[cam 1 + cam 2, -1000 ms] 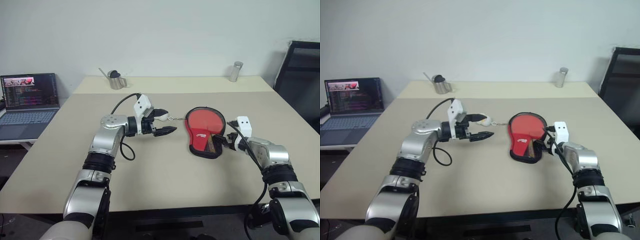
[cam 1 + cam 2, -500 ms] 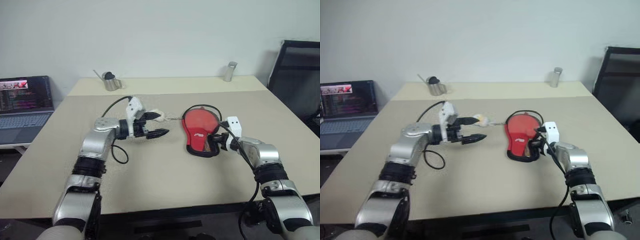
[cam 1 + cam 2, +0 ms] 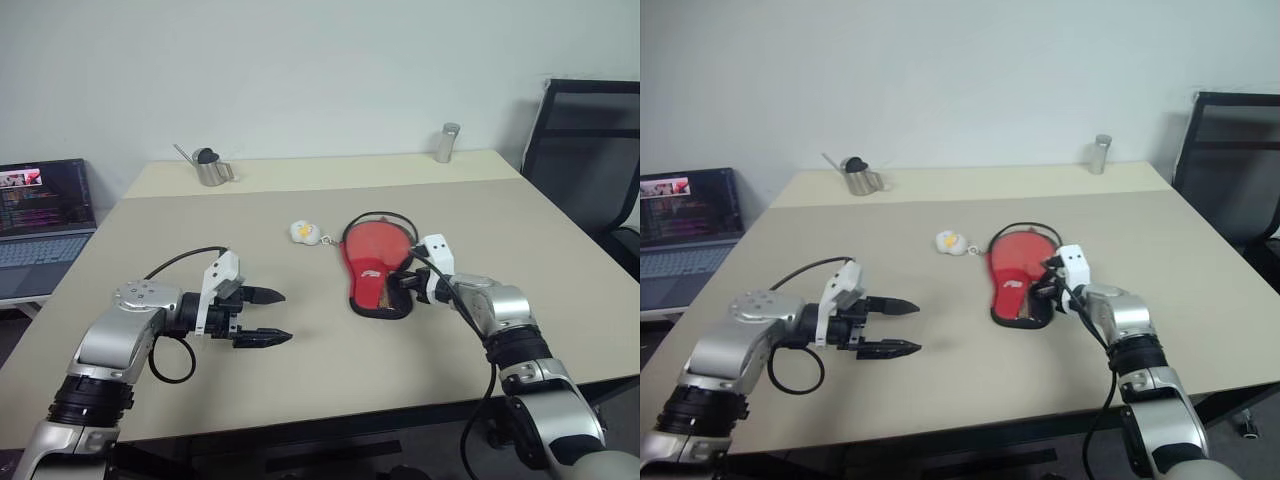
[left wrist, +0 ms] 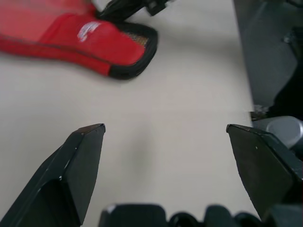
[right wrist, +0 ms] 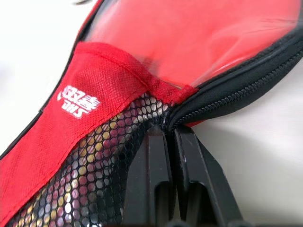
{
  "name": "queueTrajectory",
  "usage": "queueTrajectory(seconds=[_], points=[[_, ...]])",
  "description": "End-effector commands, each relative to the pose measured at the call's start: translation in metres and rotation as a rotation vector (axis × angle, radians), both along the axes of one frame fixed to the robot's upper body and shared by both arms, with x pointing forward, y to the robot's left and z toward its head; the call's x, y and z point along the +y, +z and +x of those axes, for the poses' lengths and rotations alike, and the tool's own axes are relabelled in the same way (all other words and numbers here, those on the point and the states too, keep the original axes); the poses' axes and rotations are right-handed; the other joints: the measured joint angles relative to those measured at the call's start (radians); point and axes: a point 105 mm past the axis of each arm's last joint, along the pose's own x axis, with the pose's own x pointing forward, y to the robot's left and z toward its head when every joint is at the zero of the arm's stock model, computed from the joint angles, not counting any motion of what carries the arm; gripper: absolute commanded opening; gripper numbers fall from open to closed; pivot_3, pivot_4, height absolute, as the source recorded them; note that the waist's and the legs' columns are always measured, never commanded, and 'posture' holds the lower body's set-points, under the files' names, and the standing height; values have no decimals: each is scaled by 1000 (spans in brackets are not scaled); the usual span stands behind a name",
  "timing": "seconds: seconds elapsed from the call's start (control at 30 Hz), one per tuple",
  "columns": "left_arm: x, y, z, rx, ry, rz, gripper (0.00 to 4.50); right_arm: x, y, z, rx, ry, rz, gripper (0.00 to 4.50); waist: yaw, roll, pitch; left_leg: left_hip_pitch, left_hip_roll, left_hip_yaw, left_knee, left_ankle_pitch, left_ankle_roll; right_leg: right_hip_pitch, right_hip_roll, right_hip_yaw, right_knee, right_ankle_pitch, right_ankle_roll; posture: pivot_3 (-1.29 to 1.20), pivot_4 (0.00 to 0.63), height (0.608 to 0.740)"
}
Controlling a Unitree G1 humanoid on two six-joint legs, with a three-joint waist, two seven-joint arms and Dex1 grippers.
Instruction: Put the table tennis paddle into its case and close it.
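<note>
The big tan tabletop (image 3: 300, 380) holds everything. A black chair (image 3: 585, 140) stands past the right claw's side, and a laptop (image 3: 40, 215) sits beyond the left claw, off the tabletop's edge.

The red case (image 3: 372, 262) lies flat, right at the right claw (image 3: 405, 283). That claw is squeezed tight, its two fingers pressed together at the zipper edge beside the mesh pocket (image 5: 90, 189). Through the clear front you can see red inside; I cannot tell if it is the paddle.

The left claw (image 3: 268, 316) hangs above the tabletop with its fingers spread wide, holding nothing, well apart from the case.

A small white and yellow charm (image 3: 302, 232) lies near the case's round end, far ahead of the left claw. A metal watering can (image 3: 208, 167) and a silver cup (image 3: 445, 143) stand at the far edge.
</note>
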Motion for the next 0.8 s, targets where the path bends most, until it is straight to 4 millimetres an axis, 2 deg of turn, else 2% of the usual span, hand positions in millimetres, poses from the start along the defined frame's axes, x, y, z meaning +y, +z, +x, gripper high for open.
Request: queueTrajectory(seconds=[0.03,0.2,0.43,0.57,0.8], points=[[0,11,-5,-54,-9,-17,4500,33,21,-12,-55,141,31,10,0,0,0,0,1,1,0,0,0,0,2,0,0,0,0,0,150,740],[12,11,-3,-81,19,-10,4500,36,19,-35,-15,159,42,10,12,0,0,0,7,2,0,-3,-4,-1,9,1,-1,-1,-2,0,150,740],[16,10,-4,-81,21,-1,4500,16,15,-68,51,88,40,10,19,0,0,-1,8,2,1,-5,-7,-2,10,1,-2,-2,-5,0,150,740],[12,7,-7,-68,-13,5,4500,8,10,-94,120,21,68,10,25,0,0,-1,9,1,0,-5,-8,-2,10,0,-3,-3,-6,0,150,740],[11,5,-12,-46,-49,29,4500,26,5,-127,210,36,134,10,28,0,0,-1,10,1,0,-6,-10,-3,11,0,-2,-5,-8,0,150,740]])
